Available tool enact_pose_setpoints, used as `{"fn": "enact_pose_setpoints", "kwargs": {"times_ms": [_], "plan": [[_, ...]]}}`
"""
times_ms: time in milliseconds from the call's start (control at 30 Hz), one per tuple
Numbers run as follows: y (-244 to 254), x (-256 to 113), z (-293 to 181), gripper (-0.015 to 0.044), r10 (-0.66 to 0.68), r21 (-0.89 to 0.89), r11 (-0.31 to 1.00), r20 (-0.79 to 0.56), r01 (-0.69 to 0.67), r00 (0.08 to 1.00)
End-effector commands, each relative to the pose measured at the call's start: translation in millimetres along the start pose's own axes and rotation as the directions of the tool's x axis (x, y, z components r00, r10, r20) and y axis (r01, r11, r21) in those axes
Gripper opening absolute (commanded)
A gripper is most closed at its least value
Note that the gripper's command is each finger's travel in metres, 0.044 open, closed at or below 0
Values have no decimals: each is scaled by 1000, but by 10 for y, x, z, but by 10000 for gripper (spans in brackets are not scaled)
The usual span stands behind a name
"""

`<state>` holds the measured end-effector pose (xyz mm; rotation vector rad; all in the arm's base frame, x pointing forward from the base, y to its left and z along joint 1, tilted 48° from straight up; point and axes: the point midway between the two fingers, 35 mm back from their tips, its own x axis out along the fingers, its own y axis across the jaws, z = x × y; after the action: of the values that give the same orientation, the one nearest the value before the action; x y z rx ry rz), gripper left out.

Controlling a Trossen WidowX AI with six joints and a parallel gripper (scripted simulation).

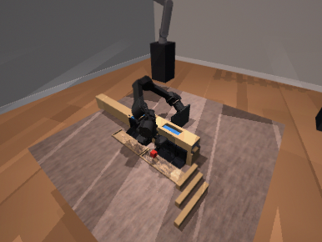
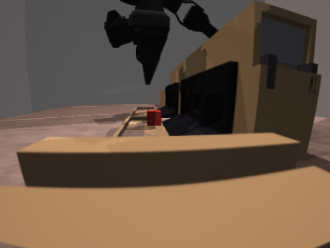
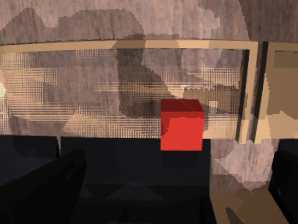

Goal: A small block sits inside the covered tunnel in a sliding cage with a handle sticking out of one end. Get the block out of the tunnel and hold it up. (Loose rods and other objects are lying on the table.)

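Right now, the tool (image 1: 153,139) (image 2: 148,81) (image 3: 180,160) is hanging low over the open side of a tan tunnel housing (image 1: 188,137) (image 2: 279,117), its fingers spreading wide and pinching nothing. In the wrist view, the black fingers are standing well apart at the lower left and lower right. The small red block (image 1: 153,153) (image 2: 154,117) (image 3: 181,131) is sitting outside the covered tunnel, by the inner edge of a thin framed strip (image 1: 127,145) (image 3: 100,47), beside the black panels (image 1: 171,153) (image 2: 209,100) (image 3: 135,162).

The housing is lying across the middle of the worktop (image 1: 250,154), showing a blue inset (image 1: 171,128) in its top. A long tan beam (image 1: 113,109) is reaching toward the worktop's far left edge. Three loose wooden rods are lying beyond the housing's near end, between it and the worktop's near edge: a short rod (image 1: 188,176), a middle rod (image 1: 189,189) and a long rod (image 1: 192,205). The worktop is showing brownish grey with pale streaks, its corners pointing left and right.

Around it, an orange-brown plank floor (image 1: 25,200) is running to plain grey walls (image 1: 250,37), and a black box (image 1: 163,62) is standing beyond the far corner with a grey arm (image 1: 166,21) on top of it.
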<state>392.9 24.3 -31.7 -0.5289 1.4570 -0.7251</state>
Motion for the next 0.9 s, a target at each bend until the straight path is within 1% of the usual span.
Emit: {"fn": "enact_pose_setpoints", "kwargs": {"times_ms": [0,867], "plan": [[4,94,-23,440,-8,-9,1000,-8,8,1000],[-28,525,-62,440,-13,-8,1000,-8,13,1000]]}}
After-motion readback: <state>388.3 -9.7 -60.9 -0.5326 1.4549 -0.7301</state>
